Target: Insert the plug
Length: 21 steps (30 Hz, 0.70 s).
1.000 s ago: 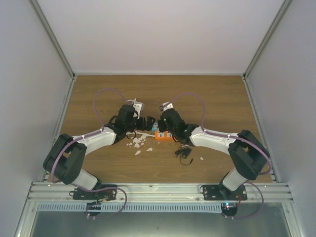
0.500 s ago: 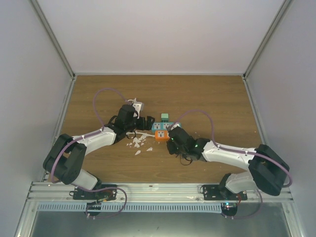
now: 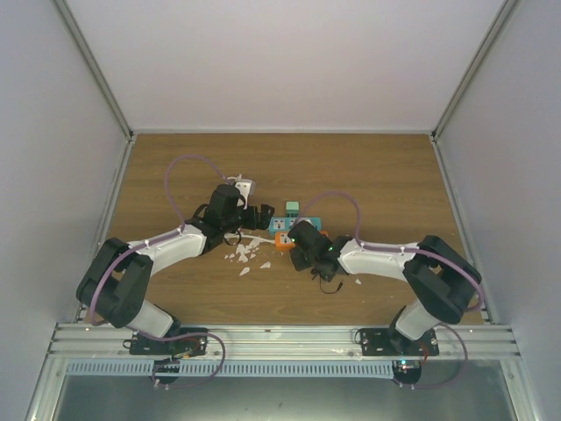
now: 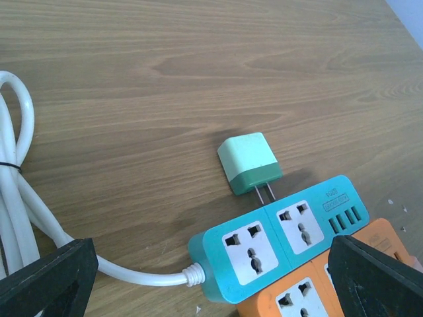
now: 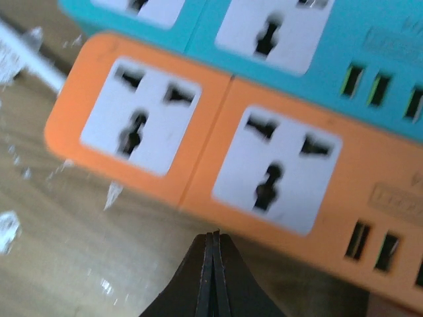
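Observation:
A green plug (image 4: 250,163) lies flat on the wooden table, its two prongs pointing at the teal power strip (image 4: 277,238). An orange power strip (image 4: 330,281) lies against the teal one. In the top view the plug (image 3: 292,209) is just beyond the two strips (image 3: 285,232). My left gripper (image 4: 211,267) is open wide and empty, well above the teal strip's cable end. My right gripper (image 5: 213,261) is shut and empty, at the near edge of the orange strip (image 5: 218,152), and it shows in the top view (image 3: 299,243).
A white cable (image 4: 16,191) loops to the left of the teal strip. White flakes (image 3: 245,256) lie in front of the strips. A small black object with a thin wire (image 3: 329,279) lies near the right forearm. Grey walls enclose the table.
My right gripper has moved from over the strips' far side to their near side. The green plug, hidden before, now lies uncovered by the teal strip. The left arm has barely moved.

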Each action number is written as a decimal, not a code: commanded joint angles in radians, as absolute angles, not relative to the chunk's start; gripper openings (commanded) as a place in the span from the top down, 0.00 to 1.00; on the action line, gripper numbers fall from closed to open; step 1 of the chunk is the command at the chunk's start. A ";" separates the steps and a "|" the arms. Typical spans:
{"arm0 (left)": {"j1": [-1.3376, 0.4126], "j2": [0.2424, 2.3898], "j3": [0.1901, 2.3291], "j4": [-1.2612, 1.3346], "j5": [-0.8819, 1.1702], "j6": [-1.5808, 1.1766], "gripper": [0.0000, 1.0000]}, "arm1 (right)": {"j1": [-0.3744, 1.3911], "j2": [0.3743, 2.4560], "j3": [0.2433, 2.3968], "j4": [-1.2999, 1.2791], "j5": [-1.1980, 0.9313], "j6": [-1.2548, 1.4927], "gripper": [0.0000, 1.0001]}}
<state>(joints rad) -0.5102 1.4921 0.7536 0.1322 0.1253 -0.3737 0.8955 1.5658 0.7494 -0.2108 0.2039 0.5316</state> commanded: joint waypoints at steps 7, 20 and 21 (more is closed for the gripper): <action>-0.517 1.527 0.815 0.108 0.069 -0.371 0.01 | 0.807 1.580 0.872 -0.267 0.294 0.466 1.00; -0.471 1.489 0.773 0.138 0.097 -0.426 0.01 | 0.800 1.633 1.184 -0.381 0.333 0.327 0.08; -0.462 1.486 0.769 0.140 0.106 -0.432 0.01 | 0.795 1.677 1.216 -0.384 0.335 0.323 0.08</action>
